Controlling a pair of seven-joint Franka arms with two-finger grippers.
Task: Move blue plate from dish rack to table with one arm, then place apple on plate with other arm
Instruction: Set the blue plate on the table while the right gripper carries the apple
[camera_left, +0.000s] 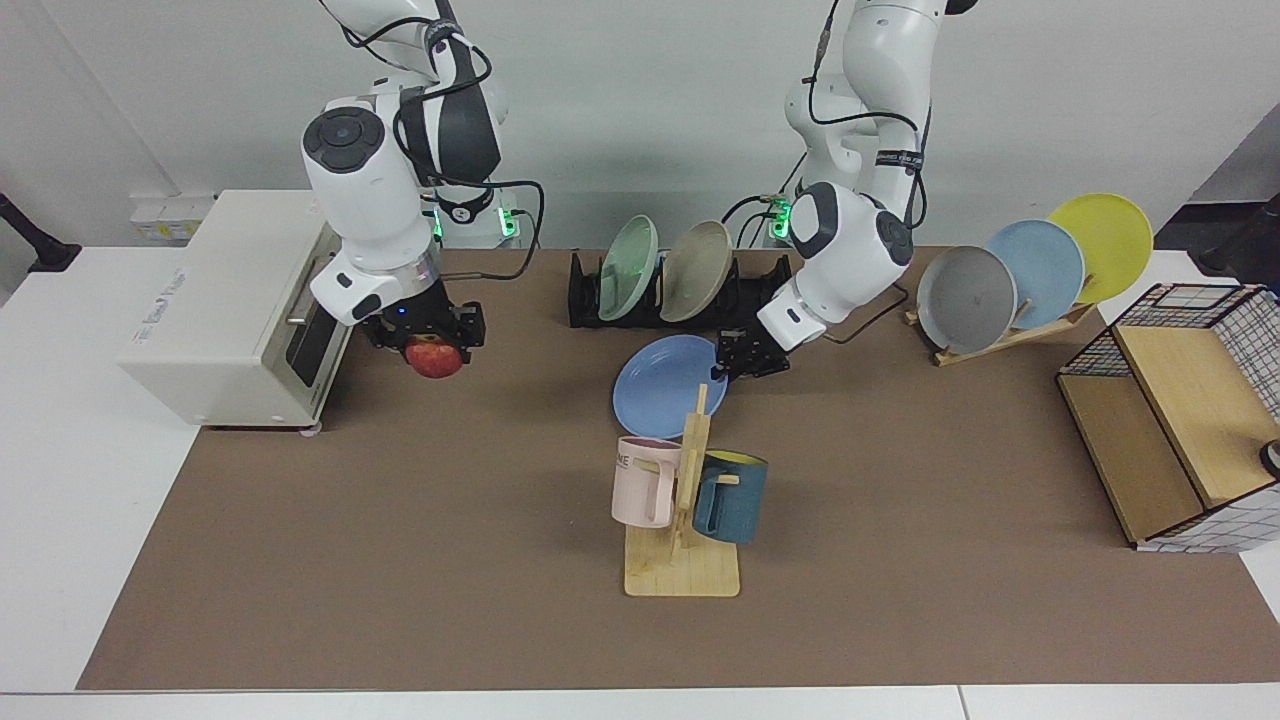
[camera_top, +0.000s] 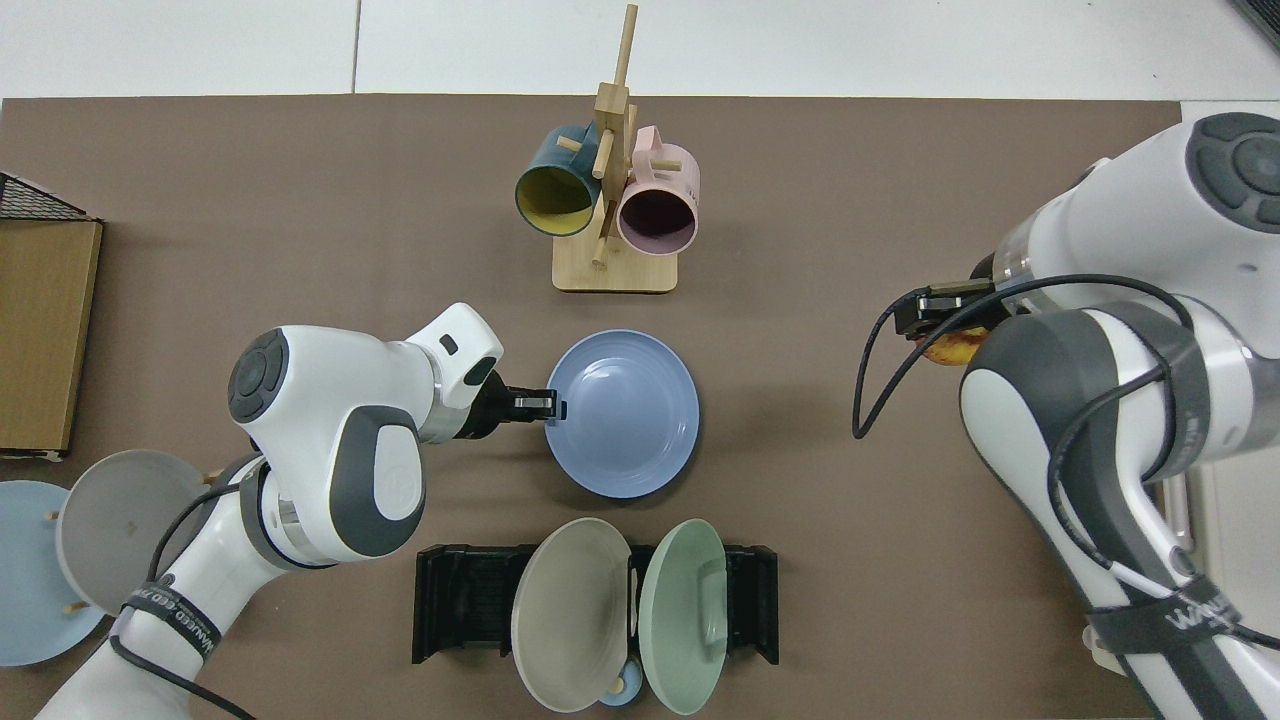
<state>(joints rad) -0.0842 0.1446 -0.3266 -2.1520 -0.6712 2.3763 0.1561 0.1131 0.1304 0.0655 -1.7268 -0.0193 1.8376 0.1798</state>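
Observation:
The blue plate (camera_left: 660, 388) (camera_top: 622, 413) is nearly flat, low over the brown table (camera_left: 400, 560) (camera_top: 300, 200), between the black dish rack (camera_left: 768, 285) (camera_top: 465, 600) and the mug stand. My left gripper (camera_left: 722, 368) (camera_top: 548, 405) is opening at the plate's rim, on the side towards the wooden plate rack. Whether the plate touches the mat I cannot tell. My right gripper (camera_left: 436, 348) (camera_top: 945, 318) hangs in the air beside the white appliance, shut on the red apple (camera_left: 434, 360) (camera_top: 950, 347), which the arm partly hides in the top view.
A green and a beige plate stand in the black rack. The wooden mug stand (camera_left: 682, 560) (camera_top: 612, 270) carries a pink and a teal mug just in front of the blue plate. A slanted wooden rack (camera_left: 1010, 335) holds grey, sky-blue and yellow plates. White appliance (camera_left: 200, 310); wire-and-wood shelf (camera_left: 1170, 420).

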